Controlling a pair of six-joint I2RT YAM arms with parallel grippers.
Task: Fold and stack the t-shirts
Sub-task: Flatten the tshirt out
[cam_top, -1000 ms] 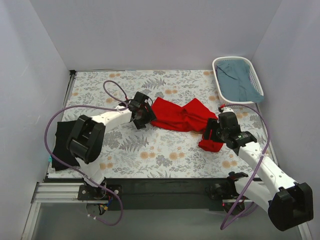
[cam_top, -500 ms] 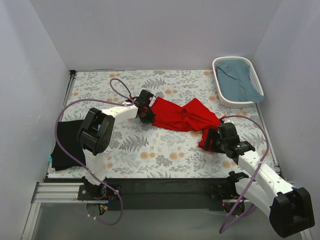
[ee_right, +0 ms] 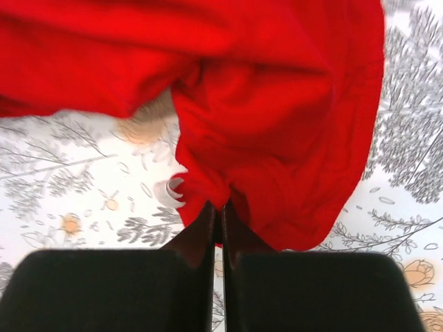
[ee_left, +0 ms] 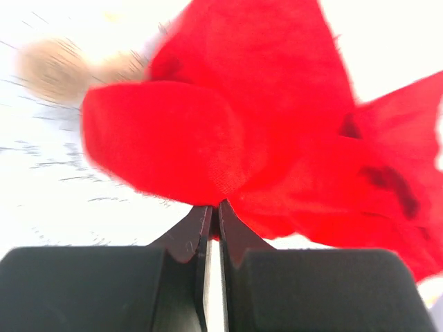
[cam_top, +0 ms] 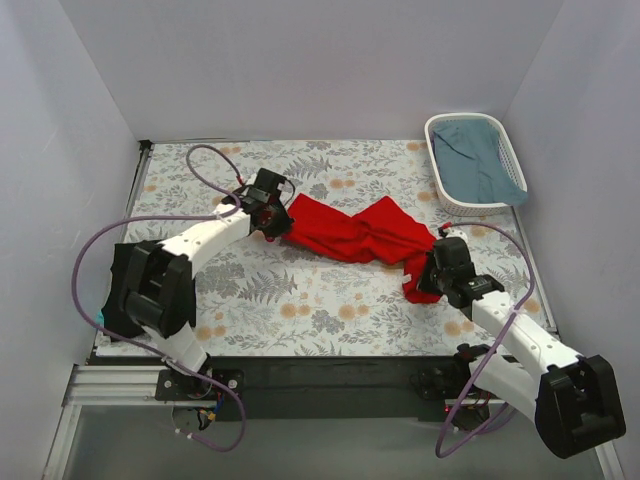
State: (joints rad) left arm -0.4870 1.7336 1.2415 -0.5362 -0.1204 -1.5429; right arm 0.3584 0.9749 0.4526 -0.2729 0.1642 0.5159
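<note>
The red t-shirt (cam_top: 350,232) lies crumpled and stretched across the middle of the floral table, held at both ends. My left gripper (cam_top: 281,222) is shut on its left edge; in the left wrist view the cloth (ee_left: 228,131) bunches right at the closed tips (ee_left: 214,207). My right gripper (cam_top: 428,272) is shut on the lower right end, and the right wrist view shows red cloth (ee_right: 277,138) pinched between the closed tips (ee_right: 217,207), with a small white label (ee_right: 170,189) beside them. The black t-shirt (cam_top: 118,290) lies at the table's left edge, partly hidden behind the left arm.
A white basket (cam_top: 512,160) with blue-grey cloth (cam_top: 478,160) stands at the back right corner. White walls close in the table on the left, back and right. Purple cables loop over both arms.
Both grippers have shut on the red t-shirt, the left first, then the right. The left gripper has pulled its end a little left and back; the shirt's right end has not lifted.
</note>
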